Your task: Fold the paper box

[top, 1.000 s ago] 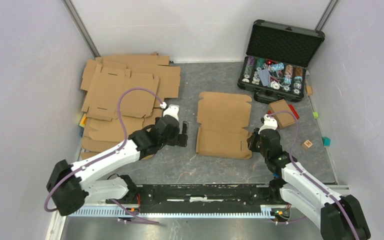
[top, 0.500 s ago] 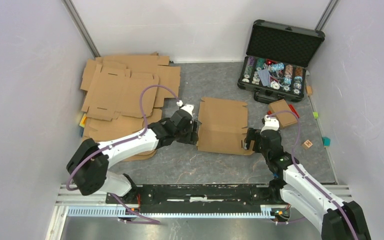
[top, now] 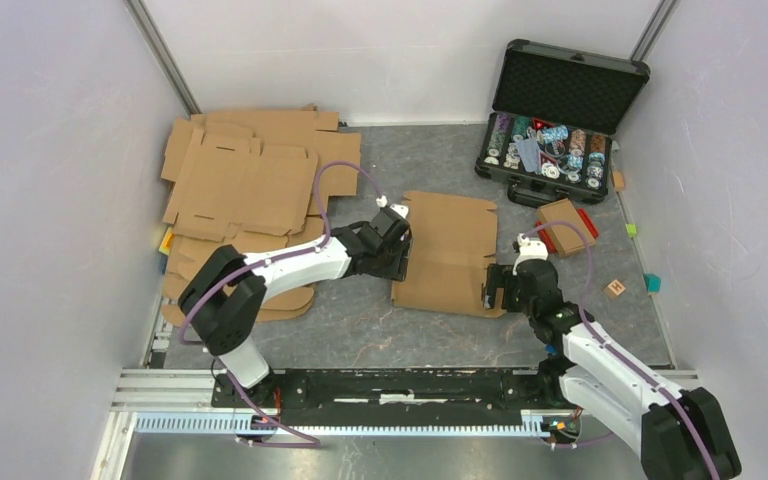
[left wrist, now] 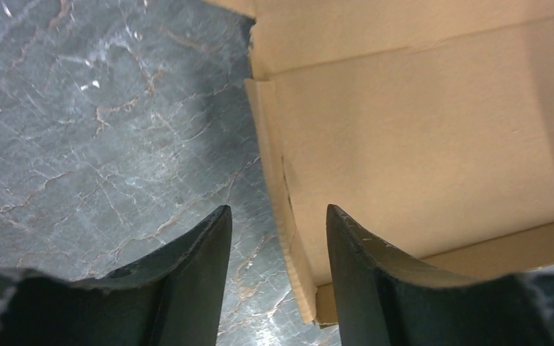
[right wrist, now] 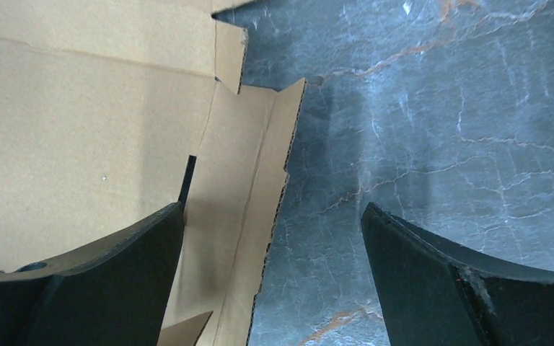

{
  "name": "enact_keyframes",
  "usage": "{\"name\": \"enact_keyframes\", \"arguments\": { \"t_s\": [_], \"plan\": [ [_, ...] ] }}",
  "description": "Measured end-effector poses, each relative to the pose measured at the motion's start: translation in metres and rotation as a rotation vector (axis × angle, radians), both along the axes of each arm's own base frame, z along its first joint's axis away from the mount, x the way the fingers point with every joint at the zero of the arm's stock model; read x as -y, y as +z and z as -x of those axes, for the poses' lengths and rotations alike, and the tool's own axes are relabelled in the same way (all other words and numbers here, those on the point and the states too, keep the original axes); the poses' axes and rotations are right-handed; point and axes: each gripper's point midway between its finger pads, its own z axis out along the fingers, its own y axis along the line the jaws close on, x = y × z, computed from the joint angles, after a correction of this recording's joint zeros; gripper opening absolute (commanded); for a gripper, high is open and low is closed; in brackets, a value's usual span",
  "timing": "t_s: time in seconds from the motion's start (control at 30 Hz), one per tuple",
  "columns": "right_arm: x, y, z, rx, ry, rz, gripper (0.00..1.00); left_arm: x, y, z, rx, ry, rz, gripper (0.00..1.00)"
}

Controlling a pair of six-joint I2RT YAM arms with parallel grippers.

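The paper box (top: 447,250) is a brown cardboard blank lying mid-table, partly folded. My left gripper (top: 400,258) is at its left edge. In the left wrist view the raised left side flap (left wrist: 288,238) stands between the fingers of that gripper (left wrist: 276,209), with a gap on the table side; the box floor (left wrist: 418,144) lies to the right. My right gripper (top: 493,292) is at the box's near right corner. The right wrist view shows this gripper (right wrist: 273,205) wide open over the box's right side flap (right wrist: 252,173), which stands raised between the fingers.
A stack of flat cardboard blanks (top: 250,190) fills the back left. An open black case of poker chips (top: 555,130) stands at the back right. A small cardboard piece (top: 565,225), a wooden block (top: 615,288) and a teal block (top: 653,283) lie on the right.
My left arm has reached right from the stack to the box's left edge, its jaws narrowing round the flap. My right gripper opened wide from nearly shut.
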Motion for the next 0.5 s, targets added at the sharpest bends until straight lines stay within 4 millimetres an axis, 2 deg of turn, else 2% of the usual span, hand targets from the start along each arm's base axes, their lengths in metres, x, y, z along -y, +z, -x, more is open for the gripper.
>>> {"name": "enact_keyframes", "arguments": {
  "t_s": [0.13, 0.27, 0.4, 0.5],
  "plan": [
    [-0.002, -0.005, 0.001, -0.015, 0.009, -0.002, 0.98, -0.007, -0.017, 0.006, -0.042, 0.001, -0.056, 0.5],
    [-0.004, -0.005, -0.003, 0.003, 0.016, -0.012, 0.98, -0.009, -0.024, 0.012, -0.042, -0.004, -0.096, 0.43],
    [-0.008, -0.004, -0.005, 0.023, 0.028, -0.029, 0.98, -0.002, -0.027, 0.013, -0.029, -0.018, -0.126, 0.35],
    [-0.009, -0.004, -0.006, 0.033, 0.032, -0.035, 0.98, 0.004, -0.03, 0.01, -0.021, -0.02, -0.148, 0.34]
  ]
}}
